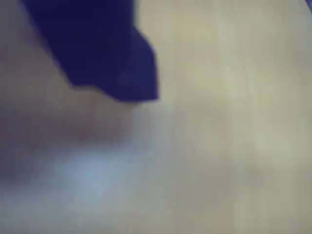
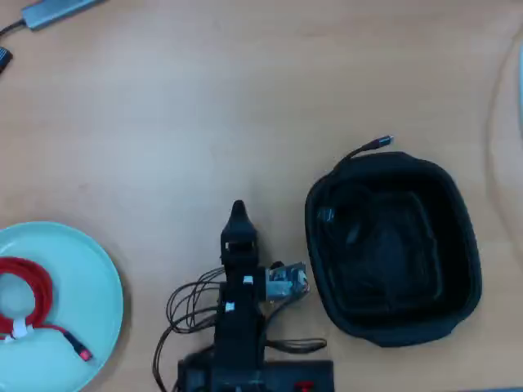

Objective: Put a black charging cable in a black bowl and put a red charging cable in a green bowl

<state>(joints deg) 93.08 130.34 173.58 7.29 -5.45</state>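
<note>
Overhead view shows our fingers empty between the green bowl, holding the red charging cable, and the black bowl, holding the black charging cable; we cannot tell their gap.

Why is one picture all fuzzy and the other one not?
The wrist view is out of focus: only a dark blue blob, probably the gripper, over smeared pale table. The overhead view is sharper and evenly lit: the red charging cable shows clearly in the green bowl, while the black bowl hides detail in its darkness.
</note>
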